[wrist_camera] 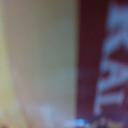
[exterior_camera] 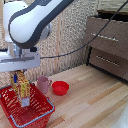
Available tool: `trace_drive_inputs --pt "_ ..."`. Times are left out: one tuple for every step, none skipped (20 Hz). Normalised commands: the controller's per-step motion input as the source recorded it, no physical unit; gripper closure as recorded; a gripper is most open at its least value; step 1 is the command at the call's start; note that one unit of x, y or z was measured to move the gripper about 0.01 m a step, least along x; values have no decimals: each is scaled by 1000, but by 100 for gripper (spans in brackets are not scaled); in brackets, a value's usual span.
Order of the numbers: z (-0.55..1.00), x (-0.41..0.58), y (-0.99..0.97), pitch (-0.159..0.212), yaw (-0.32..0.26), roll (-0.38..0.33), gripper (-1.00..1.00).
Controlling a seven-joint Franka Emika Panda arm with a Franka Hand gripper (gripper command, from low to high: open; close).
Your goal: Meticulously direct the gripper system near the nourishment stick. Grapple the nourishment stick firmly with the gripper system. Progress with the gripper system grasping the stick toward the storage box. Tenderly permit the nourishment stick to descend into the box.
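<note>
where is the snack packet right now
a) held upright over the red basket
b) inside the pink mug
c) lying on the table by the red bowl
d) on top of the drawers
a: in the exterior view the packet hangs upright under the end effector, its lower end down within the basket, apart from the bowl and mug.

The basket (exterior_camera: 31, 107) is red plastic lattice. The table (exterior_camera: 90, 100) is pale, matt wood. The drawers (exterior_camera: 107, 45) are brown wood with metal handles.
</note>
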Motion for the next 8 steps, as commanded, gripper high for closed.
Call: trace_drive_inputs --pt "117 0 209 11 -15 -26 -100" --pt "120 46 117 34 -11 -11 -100" --pt "134 191 80 49 -4 -5 -100" --pt "149 291 37 49 -13 -14 -100" --pt "154 289 -23 23 0 0 -100" --pt "180 283 -49 0 4 0 -100" --pt "286 349 -66 0 13 0 -100" --pt "363 317 -100 0 24 -8 -100"
